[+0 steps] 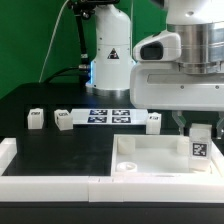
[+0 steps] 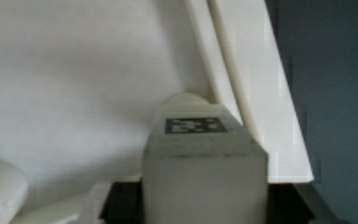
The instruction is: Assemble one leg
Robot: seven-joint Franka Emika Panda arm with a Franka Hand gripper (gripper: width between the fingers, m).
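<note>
A: The gripper pinches the leg at four o'clock, over a corner of the square panel.
B: Insertion step, I'd judge; next it needs lowering squarely into that corner's socket.

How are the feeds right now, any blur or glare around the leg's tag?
Wrist view: the leg is soft-focused, its tag blurry; the large flat white piece behind it is washed out, nearly featureless. Exterior view: even light, no glare, coarse; that leg's tag small but distinct.

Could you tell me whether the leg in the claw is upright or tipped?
Upright: the leg, held in the claw, has vertical long sides.
</note>
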